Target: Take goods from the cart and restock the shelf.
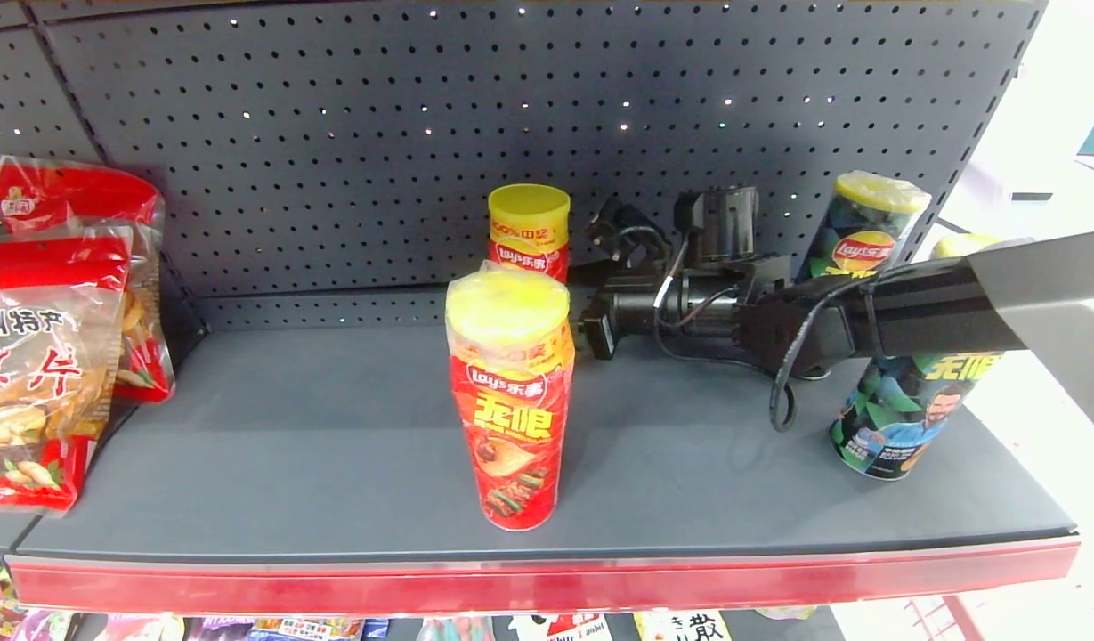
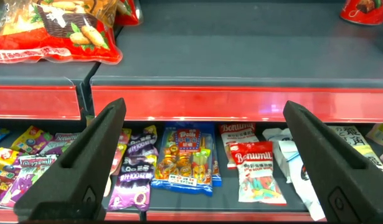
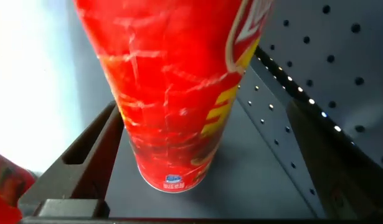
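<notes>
The left gripper [image 2: 203, 106] is held open and empty, low before the shelf [image 1: 333, 445] edge. On the shelf the front can [image 1: 509, 401] is stood upright. Just behind it the upright rear can [image 1: 529, 227] is enclosed by the right gripper [image 3: 200, 112], its fingers apart and not clamped. A slight move towards the robot's left to close on the rear can is probably called for

The right arm [image 1: 920, 307] covers the middle of the front green can [image 1: 903, 418].
</notes>
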